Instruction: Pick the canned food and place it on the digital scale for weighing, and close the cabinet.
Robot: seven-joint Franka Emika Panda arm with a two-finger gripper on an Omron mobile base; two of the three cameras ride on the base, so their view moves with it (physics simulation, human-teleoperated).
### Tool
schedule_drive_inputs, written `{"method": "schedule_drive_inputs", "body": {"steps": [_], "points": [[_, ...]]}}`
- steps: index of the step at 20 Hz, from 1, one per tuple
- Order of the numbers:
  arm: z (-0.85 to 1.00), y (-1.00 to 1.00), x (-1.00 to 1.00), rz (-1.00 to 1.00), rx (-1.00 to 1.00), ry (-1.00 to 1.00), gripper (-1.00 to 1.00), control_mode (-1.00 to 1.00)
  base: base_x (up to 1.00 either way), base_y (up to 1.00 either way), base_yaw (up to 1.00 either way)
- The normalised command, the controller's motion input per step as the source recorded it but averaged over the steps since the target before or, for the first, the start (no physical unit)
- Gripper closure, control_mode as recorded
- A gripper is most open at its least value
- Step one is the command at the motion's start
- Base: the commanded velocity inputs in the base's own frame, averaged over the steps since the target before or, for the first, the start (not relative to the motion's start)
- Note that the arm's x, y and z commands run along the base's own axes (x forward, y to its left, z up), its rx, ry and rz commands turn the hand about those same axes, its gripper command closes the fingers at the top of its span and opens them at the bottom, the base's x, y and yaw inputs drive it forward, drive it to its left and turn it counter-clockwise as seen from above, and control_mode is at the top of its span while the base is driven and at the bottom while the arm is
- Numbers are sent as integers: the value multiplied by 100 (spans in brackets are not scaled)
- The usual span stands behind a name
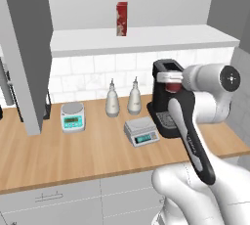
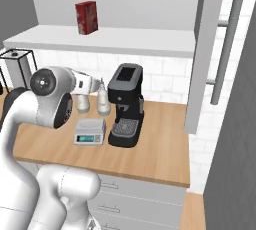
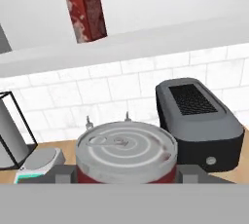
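A: Where is the canned food (image 3: pixel 125 154)?

B: In the hand view it sits right at the bottom, ringed grey lid toward the camera, a dark red strip of its wall under the lid. The fingers pinch it from both sides, and the fingers themselves show on either side of the can. In the left base view a bit of dark red (image 1: pixel 173 87) peeks out under the hand, in front of the black coffee machine (image 1: pixel 165 102).

A: And the digital scale (image 1: pixel 141 131)?

B: On the table (image 1: pixel 88 155), low and to the left of the coffee machine, its platform bare. In the right base view the arm's white shoulder covers part of what stands behind it; the left of two pale bottles (image 1: pixel 123 98) is half hidden by the hand.

A: The cabinet (image 1: pixel 27 48)?

B: Its door stands open, edge-on at the left of the left base view, cut off at the top. A red carton (image 1: pixel 121 18) stands on the shelf. The round-platform scale (image 1: pixel 72 116) sits near that door
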Motion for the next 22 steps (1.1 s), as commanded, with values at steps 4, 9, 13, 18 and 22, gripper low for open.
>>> {"method": "schedule_drive_inputs", "body": {"steps": [4, 9, 13, 18, 22], "points": [[-74, 26, 10, 8, 0, 5, 100, -100, 0, 0, 0], [-85, 32, 36, 12, 0, 6, 100, -100, 0, 0, 0], [-72, 41, 52, 6, 0, 0, 100, -100, 0, 0, 0], [-34, 39, 52, -6, 0, 3, 100, -100, 0, 0, 0], [-32, 40, 59, -13, -6, 13, 100, -100, 0, 0, 0]]}}
